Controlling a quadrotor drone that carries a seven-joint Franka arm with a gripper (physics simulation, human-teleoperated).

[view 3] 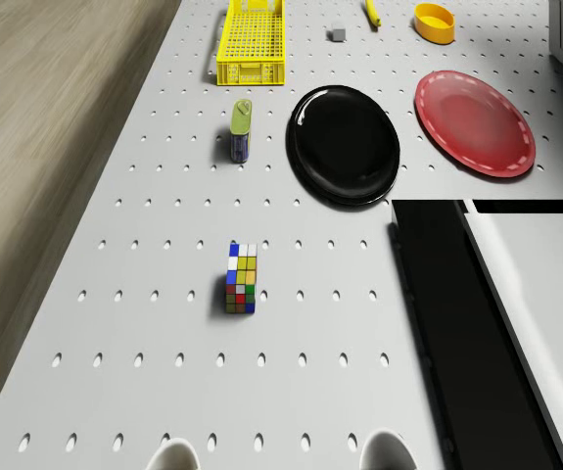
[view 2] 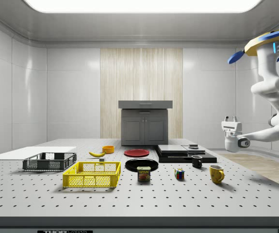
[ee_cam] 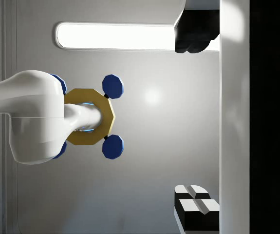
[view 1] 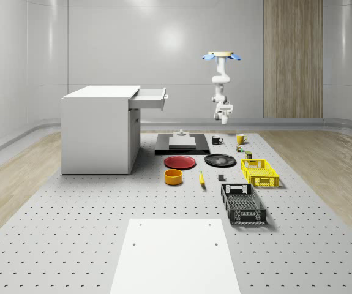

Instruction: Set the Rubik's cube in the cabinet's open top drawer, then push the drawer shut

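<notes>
The Rubik's cube (view 3: 241, 279) (view 2: 179, 174) stands alone on the perforated table (view 1: 71, 233), between a tin can (view 3: 240, 130) and the mugs. The drone (view 1: 223, 56) hovers high over the table's far right part. Its arm hangs folded, and my gripper (view 2: 230, 119) (ee_cam: 184, 124) is turned upward, well above the cube and touching nothing. The fingers (ee_cam: 194, 41) stand wide apart, open and empty. The white cabinet (view 1: 99, 131) is on the whole-scene view's left, its top drawer (view 1: 150, 98) pulled out.
A black plate (view 3: 345, 144), red plate (view 3: 475, 121), yellow crate (view 3: 252, 39), orange bowl (view 3: 435, 22) and banana (view 3: 370, 12) lie beyond the cube. A black platform (view 1: 182, 146), yellow mug (view 2: 216, 173), black mug (view 2: 197, 161) and dark crate (view 1: 243, 203) also stand on the table.
</notes>
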